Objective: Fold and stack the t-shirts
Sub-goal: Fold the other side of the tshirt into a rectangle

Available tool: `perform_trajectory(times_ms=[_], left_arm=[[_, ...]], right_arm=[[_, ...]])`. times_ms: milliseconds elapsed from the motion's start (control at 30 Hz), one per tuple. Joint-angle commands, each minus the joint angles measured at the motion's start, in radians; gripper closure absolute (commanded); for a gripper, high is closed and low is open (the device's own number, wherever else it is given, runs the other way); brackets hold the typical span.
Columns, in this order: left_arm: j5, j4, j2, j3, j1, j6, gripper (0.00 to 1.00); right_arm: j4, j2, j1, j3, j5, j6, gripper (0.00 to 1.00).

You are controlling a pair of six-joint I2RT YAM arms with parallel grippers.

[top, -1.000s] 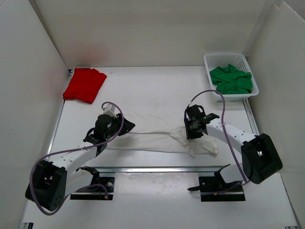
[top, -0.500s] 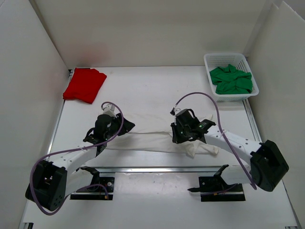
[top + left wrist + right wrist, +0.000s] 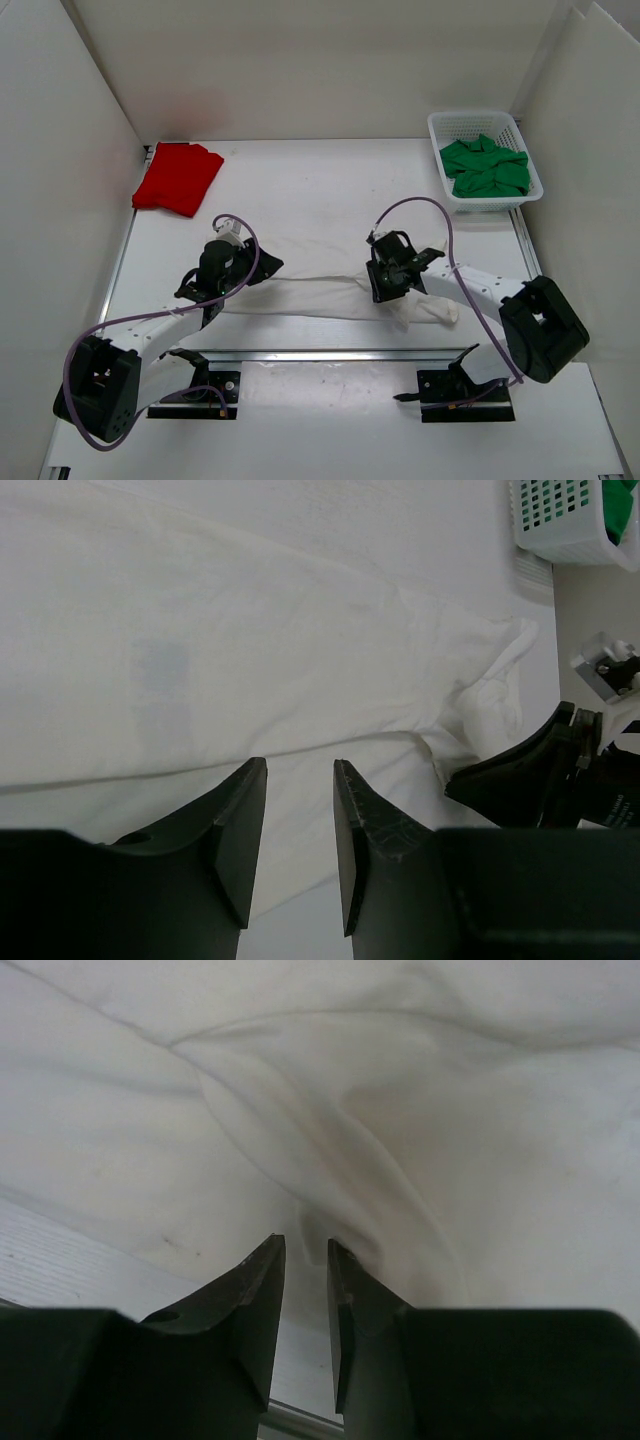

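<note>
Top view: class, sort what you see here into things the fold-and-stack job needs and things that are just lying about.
Job:
white shirt, spread between the arms
red shirt, folded, far left
green shirt, crumpled in the basket

Lying about:
basket
metal rail

A white t-shirt [image 3: 310, 295] lies stretched in a long, rumpled band across the near part of the table [image 3: 320, 190], running between my two arms. My left gripper [image 3: 258, 268] sits at its left end, raised over the cloth. My right gripper [image 3: 390, 288] is down on the bunched right part, where a crumpled lump of cloth trails off to the right. From above I cannot tell how either pair of jaws stands. A folded red t-shirt [image 3: 178, 177] rests in the far left corner. A green t-shirt [image 3: 485, 168] lies crumpled in a white basket [image 3: 437, 135] at the far right.
</note>
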Motion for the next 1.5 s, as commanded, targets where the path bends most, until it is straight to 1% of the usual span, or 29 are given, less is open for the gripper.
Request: perform_trajectory(times_ms=[0, 100, 133, 200, 267, 367, 433, 467, 500, 600, 667, 700, 800, 867, 967, 1067, 1133, 1167, 1200, 1233, 1267, 1333, 1367, 1433, 1467], left_arm=[[0.019, 0.034, -0.012, -0.01, 0.01, -0.002, 0.56], [0.018, 0.028, -0.012, -0.01, 0.004, 0.002, 0.56], [0.015, 0.028, -0.016, -0.013, 0.003, -0.001, 0.56], [0.016, 0.031, -0.016, -0.011, 0.004, -0.001, 0.56], [0.018, 0.034, -0.019, -0.011, 0.001, 0.002, 0.57], [0.018, 0.036, -0.01, -0.004, -0.008, -0.005, 0.56], [0.018, 0.033, -0.009, -0.001, -0.005, -0.003, 0.56], [0.018, 0.027, -0.01, -0.001, -0.013, 0.002, 0.57], [0.018, 0.031, -0.009, 0.004, -0.011, 0.005, 0.57], [0.027, 0.027, -0.015, 0.006, -0.002, 0.002, 0.56], [0.021, 0.022, -0.021, 0.01, -0.003, 0.009, 0.56], [0.024, 0.021, -0.022, 0.013, -0.005, 0.008, 0.56], [0.028, 0.019, -0.029, 0.012, 0.003, -0.001, 0.56], [0.028, 0.017, -0.024, 0.018, 0.001, 0.0, 0.56], [0.041, 0.011, -0.036, 0.016, 0.015, 0.005, 0.56], [0.054, 0.005, -0.047, 0.004, 0.041, 0.005, 0.56], [0.064, 0.002, -0.045, 0.009, 0.059, 0.011, 0.56], [0.068, 0.002, -0.05, 0.003, 0.067, 0.011, 0.56], [0.068, -0.004, -0.053, 0.01, 0.07, 0.021, 0.56], [0.061, -0.012, -0.055, 0.015, 0.06, 0.023, 0.56], [0.045, -0.019, -0.056, 0.021, 0.05, 0.031, 0.56], [0.024, -0.029, -0.047, 0.044, -0.012, 0.054, 0.56], [0.012, -0.029, -0.042, 0.048, -0.028, 0.057, 0.57], [-0.008, -0.023, -0.003, 0.081, -0.121, 0.068, 0.56], [-0.015, -0.024, 0.011, 0.087, -0.144, 0.074, 0.56]], right_arm=[[0.007, 0.03, 0.02, 0.006, 0.029, -0.007, 0.77], [-0.001, 0.049, 0.014, 0.008, 0.028, 0.002, 0.77], [0.008, 0.049, 0.017, 0.006, 0.064, 0.001, 0.77], [0.001, 0.049, 0.017, 0.008, 0.057, -0.004, 0.77], [0.004, 0.042, 0.021, 0.017, 0.071, 0.002, 0.87], [0.005, 0.018, 0.012, 0.017, 0.052, 0.004, 0.94], [-0.004, -0.016, 0.011, 0.026, 0.045, -0.001, 0.97], [-0.015, -0.023, 0.006, 0.031, 0.041, -0.004, 1.0], [-0.019, -0.025, 0.004, 0.037, 0.041, -0.004, 1.0], [-0.049, -0.046, 0.011, 0.06, -0.026, -0.007, 1.0], [-0.053, -0.056, 0.027, 0.075, -0.136, -0.01, 1.0], [-0.059, -0.056, 0.023, 0.086, -0.161, -0.007, 1.0], [-0.067, -0.018, 0.053, 0.124, -0.245, 0.002, 1.0], [-0.072, 0.013, 0.061, 0.146, -0.268, -0.001, 0.99], [-0.076, 0.05, 0.069, 0.157, -0.272, 0.001, 0.94], [-0.063, 0.041, 0.05, 0.151, -0.323, -0.002, 0.89], [-0.056, 0.001, 0.023, 0.146, -0.334, -0.004, 0.88], [-0.043, -0.031, -0.011, 0.14, -0.353, 0.002, 0.87], [-0.021, -0.063, -0.049, 0.125, -0.374, 0.005, 0.81], [-0.009, -0.094, -0.113, 0.126, -0.394, 0.01, 0.78], [-0.007, -0.105, -0.146, 0.112, -0.42, 0.01, 0.78], [0.058, -0.183, -0.282, 0.066, -0.414, 0.044, 0.76], [0.077, -0.201, -0.313, 0.048, -0.404, 0.064, 0.77], [0.185, -0.269, -0.46, -0.045, -0.336, 0.126, 0.79], [0.224, -0.284, -0.489, -0.075, -0.31, 0.137, 0.79]])
